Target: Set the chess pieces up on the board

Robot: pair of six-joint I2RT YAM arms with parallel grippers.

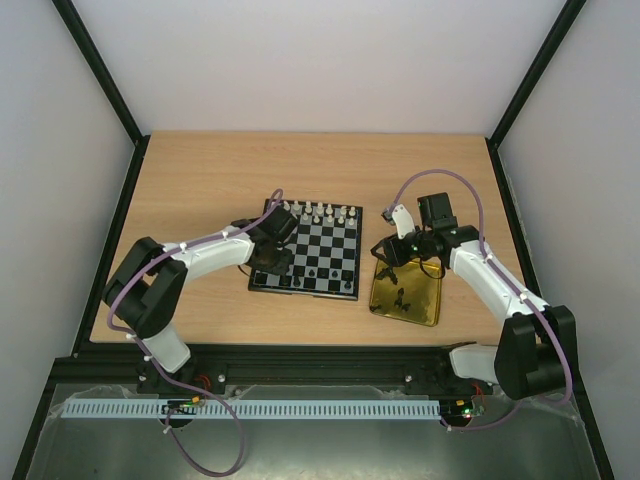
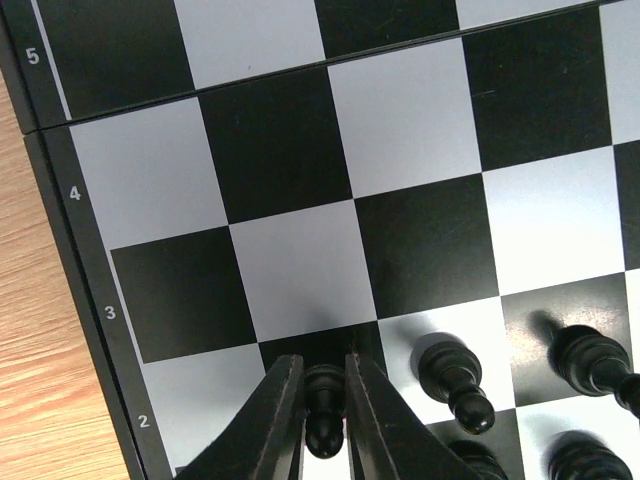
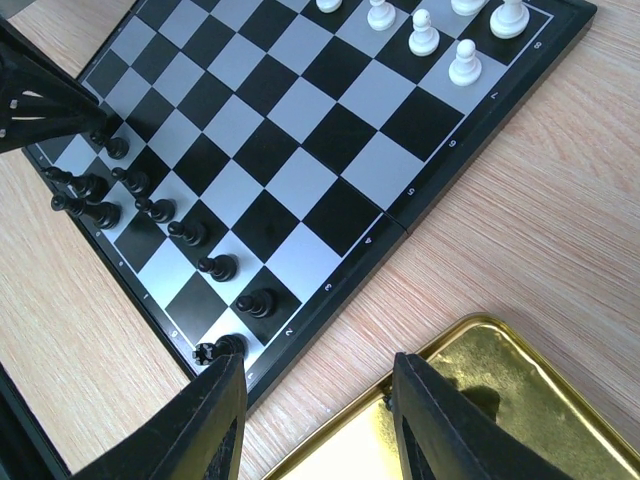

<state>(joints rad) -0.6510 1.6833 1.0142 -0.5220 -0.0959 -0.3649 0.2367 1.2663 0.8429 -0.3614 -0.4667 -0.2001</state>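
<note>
Between the fingers (image 2: 275, 425) of the left gripper (image 2: 323, 368) we see a black pawn (image 2: 322, 400) pinched upright, the jaws drawn narrow around it. It stands low over the second rank by the left rim of the board (image 2: 290, 150); we cannot tell whether its base touches the square. Just right of those fingers another pawn (image 2: 455, 378) stands on its own square.

The right gripper (image 3: 318, 365) hangs with its two fingers wide apart, and under the gap we see the wooden table (image 3: 560, 200) and one corner of the gold tray (image 3: 500, 370). Just ahead of the left fingertip runs the board's rim with a row of black pieces (image 3: 220, 267). Far beyond the fingertips, at the opposite end, stand the white pieces (image 3: 425, 35).

From above, the tray lies just beside the board, under and behind the right fingers. On its shiny floor we make out a few small dark shapes (image 1: 400, 297), though we cannot tell whether they are chessmen or reflections
</note>
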